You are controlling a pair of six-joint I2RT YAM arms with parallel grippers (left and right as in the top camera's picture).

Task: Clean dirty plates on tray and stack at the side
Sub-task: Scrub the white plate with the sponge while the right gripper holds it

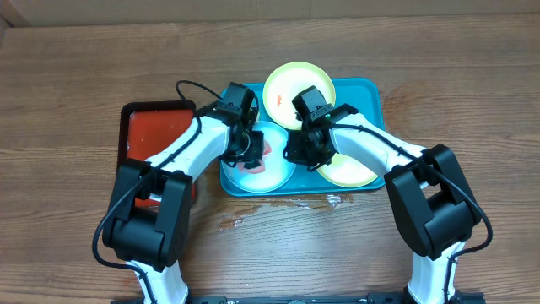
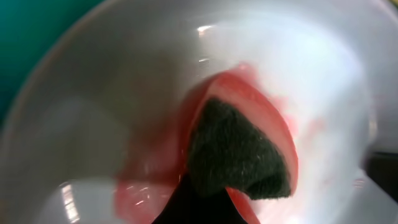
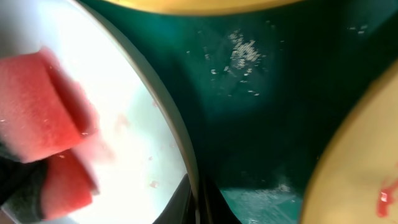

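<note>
A brown wooden table (image 1: pixel 76 76) with visible grain fills the overhead view. On its left part lies a narrow red plastic tray with a black rim (image 1: pixel 156 131), its long sides running front to back. Wet patches of spilled water (image 1: pixel 245 215) glisten on the wood nearer the front edge. A red foam sponge with a dark green scouring layer (image 2: pixel 239 149) shows in the left wrist view, bent over, with the green face towards the camera. The right wrist view shows the sponge's red side (image 3: pixel 37 124), blurred.

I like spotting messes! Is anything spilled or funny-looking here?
Yes. Wet patches glisten on the table just in front of the tray, outside it. Pale specks dot the tray's floor, and one yellow plate carries an orange-red smear.
</note>
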